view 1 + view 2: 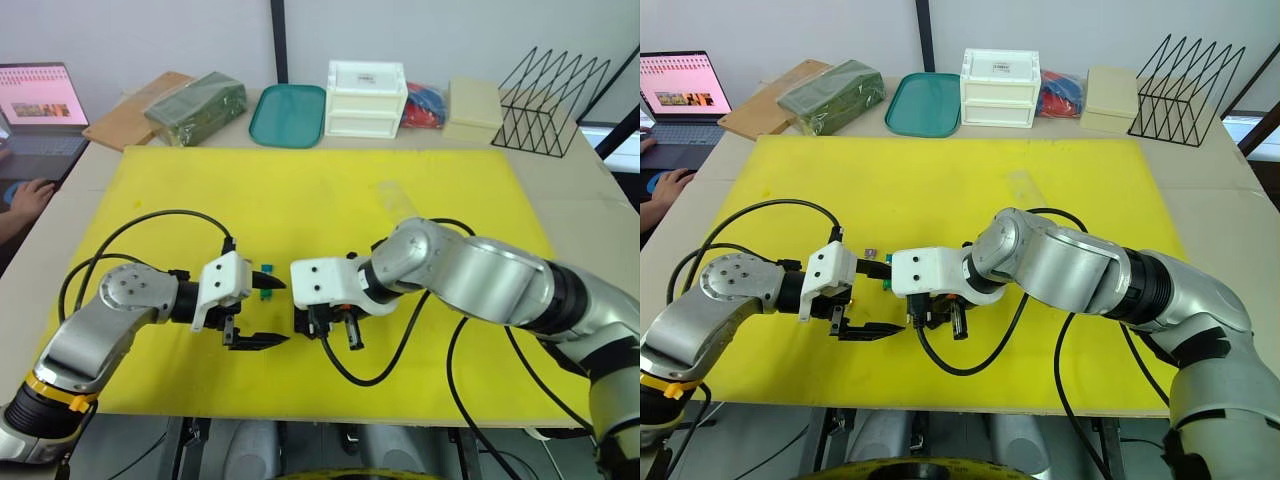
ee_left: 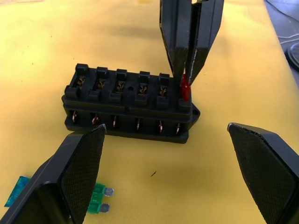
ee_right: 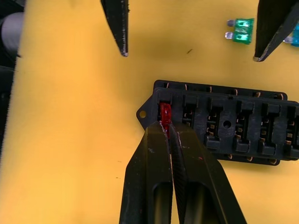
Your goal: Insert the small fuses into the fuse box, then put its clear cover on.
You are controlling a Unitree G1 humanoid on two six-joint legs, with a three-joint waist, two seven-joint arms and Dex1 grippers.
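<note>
- The right gripper is pinched tight on the red fuse, seating it in the end slot of the fuse box on the yellow mat.
- The left gripper waits wide open and empty beside the box.
- Next, I judge: press straight down, release, then fetch the green fuse.

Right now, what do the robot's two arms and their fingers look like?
Both arms are silver-grey metal with rounded joint housings. The left arm has a yellow-orange ring near its base, and the right arm has black bands. Each ends in a white wrist block carrying a left gripper or right gripper with two black tapered fingers that have cross-hatched pads. Black cables loop over each arm.
</note>
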